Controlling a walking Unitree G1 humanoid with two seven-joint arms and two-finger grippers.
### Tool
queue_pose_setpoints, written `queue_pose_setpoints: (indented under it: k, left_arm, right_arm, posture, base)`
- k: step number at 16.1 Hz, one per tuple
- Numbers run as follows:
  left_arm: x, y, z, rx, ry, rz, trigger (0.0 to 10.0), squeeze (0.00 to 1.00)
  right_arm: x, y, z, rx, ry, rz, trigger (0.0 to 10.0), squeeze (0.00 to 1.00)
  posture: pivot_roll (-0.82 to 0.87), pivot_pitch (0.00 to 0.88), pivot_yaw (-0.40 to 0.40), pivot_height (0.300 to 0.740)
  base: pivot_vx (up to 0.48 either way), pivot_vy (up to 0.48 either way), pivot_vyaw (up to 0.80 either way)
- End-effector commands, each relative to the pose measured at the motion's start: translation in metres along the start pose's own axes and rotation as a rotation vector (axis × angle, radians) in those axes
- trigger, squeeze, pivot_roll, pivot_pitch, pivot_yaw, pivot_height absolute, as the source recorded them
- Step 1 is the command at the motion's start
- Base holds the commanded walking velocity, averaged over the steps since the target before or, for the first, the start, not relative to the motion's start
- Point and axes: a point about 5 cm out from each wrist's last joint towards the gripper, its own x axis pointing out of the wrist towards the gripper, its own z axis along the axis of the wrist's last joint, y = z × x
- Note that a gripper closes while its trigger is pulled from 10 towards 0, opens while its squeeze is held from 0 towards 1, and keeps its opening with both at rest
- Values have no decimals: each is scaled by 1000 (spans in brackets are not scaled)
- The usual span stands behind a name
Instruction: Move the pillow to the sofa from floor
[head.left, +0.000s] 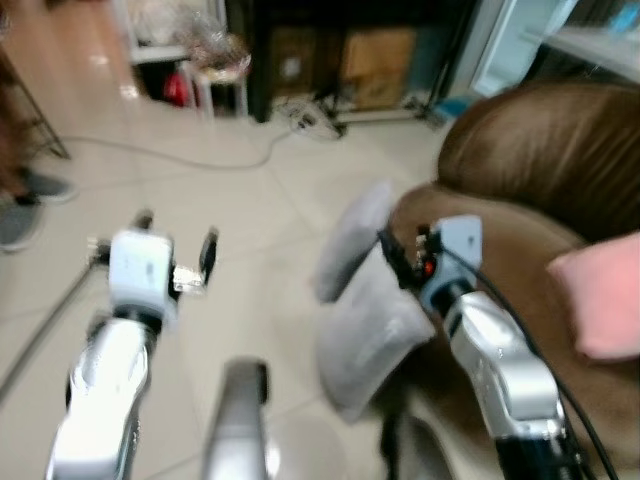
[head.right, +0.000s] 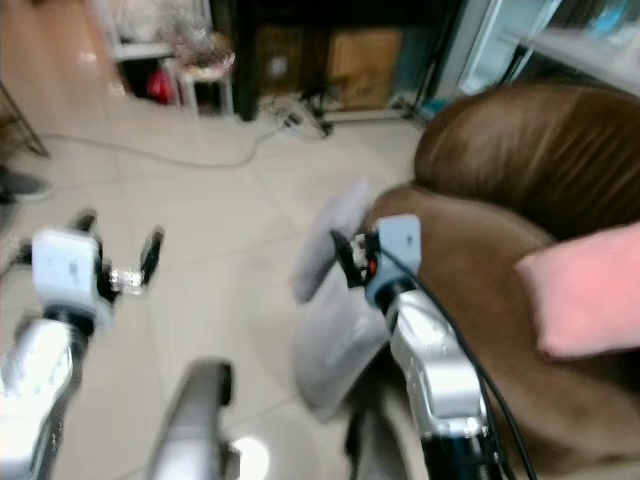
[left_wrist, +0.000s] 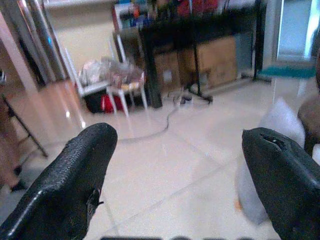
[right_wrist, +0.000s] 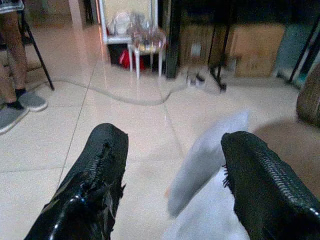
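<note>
I've got the grey pillow (head.left: 365, 320) on the tiled floor (head.left: 250, 200), leaning against the front edge of the brown sofa (head.left: 540, 150). My right gripper (right_wrist: 172, 185) hangs just over it, fingers spread wide with nothing between them, the pillow's upper corner showing through the gap. My left gripper (head.left: 175, 250) is out over bare floor, well apart from the pillow, fingers wide too and holding nothing. A pink cushion (head.left: 600, 295) sits on the sofa seat. A cable (head.left: 180, 155) trails across the floor toward the dark shelving (left_wrist: 200, 45); a person's shoes (right_wrist: 20, 107) stand at the room's left edge.
</note>
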Motion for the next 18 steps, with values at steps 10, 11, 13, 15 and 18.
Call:
queue_pose_setpoints:
  k: [10, 11, 13, 15, 18]
  left_arm:
    - [2, 17, -1, 34, -14, 20, 10000, 0]
    - [2, 18, -1, 33, -13, 21, 10000, 0]
    - [0, 16, -4, 29, -12, 20, 10000, 0]
    - [0, 16, -4, 27, -12, 21, 10000, 0]
    - [-1, 15, -4, 25, -14, 21, 10000, 0]
  right_arm:
    - [-4, -11, -12, 5, 13, -81, 10000, 0]
    - [-4, -13, -14, 5, 18, -86, 10000, 0]
    - [-5, -15, -18, 3, 31, -87, 10000, 0]
    - [-4, -15, -18, 1, 31, -84, 10000, 0]
    - [-2, -20, -19, -2, 34, -75, 10000, 0]
  posture:
    - [104, 0, -59, 582]
    - [104, 0, -59, 582]
    - [106, 0, -67, 582]
    - [107, 0, -70, 582]
    - [107, 0, -75, 582]
  base:
    - [297, 0, 0]
    - [296, 0, 0]
    - [296, 0, 0]
    - [298, 0, 0]
    - [299, 0, 0]
